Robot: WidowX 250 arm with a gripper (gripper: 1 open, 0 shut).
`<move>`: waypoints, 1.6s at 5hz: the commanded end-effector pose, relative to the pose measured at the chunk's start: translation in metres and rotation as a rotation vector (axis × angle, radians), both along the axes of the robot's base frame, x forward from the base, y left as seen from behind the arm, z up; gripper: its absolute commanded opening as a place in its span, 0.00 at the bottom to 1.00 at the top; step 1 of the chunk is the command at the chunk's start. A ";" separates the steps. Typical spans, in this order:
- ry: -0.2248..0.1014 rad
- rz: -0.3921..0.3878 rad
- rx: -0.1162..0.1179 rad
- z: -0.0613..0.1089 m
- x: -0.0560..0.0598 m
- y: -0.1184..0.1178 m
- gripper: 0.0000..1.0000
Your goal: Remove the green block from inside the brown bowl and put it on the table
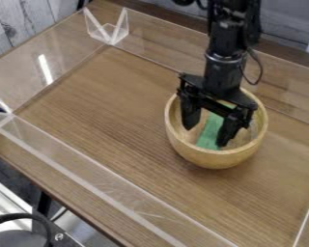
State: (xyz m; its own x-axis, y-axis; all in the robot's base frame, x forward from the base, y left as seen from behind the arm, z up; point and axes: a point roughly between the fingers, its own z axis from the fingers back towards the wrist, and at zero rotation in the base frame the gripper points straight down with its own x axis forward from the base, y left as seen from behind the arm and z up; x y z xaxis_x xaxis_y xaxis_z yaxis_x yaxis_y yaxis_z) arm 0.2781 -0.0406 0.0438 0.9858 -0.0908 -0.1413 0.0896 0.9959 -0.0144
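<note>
The block (212, 132) lies in the bowl (183, 143), not yet grasped; the gripper (218, 125) hangs spread wide around it; closing, lifting and setting it on the bench (105, 125) remain.

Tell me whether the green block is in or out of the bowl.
In. The green block lies inside the bowl, with the open gripper lowered over it, fingers apart on either side.
</note>
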 end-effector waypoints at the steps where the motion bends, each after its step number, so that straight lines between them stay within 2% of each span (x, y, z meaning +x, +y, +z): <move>1: -0.049 -0.011 -0.009 0.006 0.009 -0.005 1.00; 4: -0.061 -0.019 -0.023 -0.001 0.010 -0.011 1.00; 8: -0.096 -0.023 -0.046 0.008 0.012 -0.013 1.00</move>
State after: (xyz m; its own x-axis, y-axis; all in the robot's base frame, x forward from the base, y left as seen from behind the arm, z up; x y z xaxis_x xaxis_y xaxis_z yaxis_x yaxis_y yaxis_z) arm 0.2785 -0.0513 0.0311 0.9860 -0.1134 -0.1220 0.1085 0.9930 -0.0461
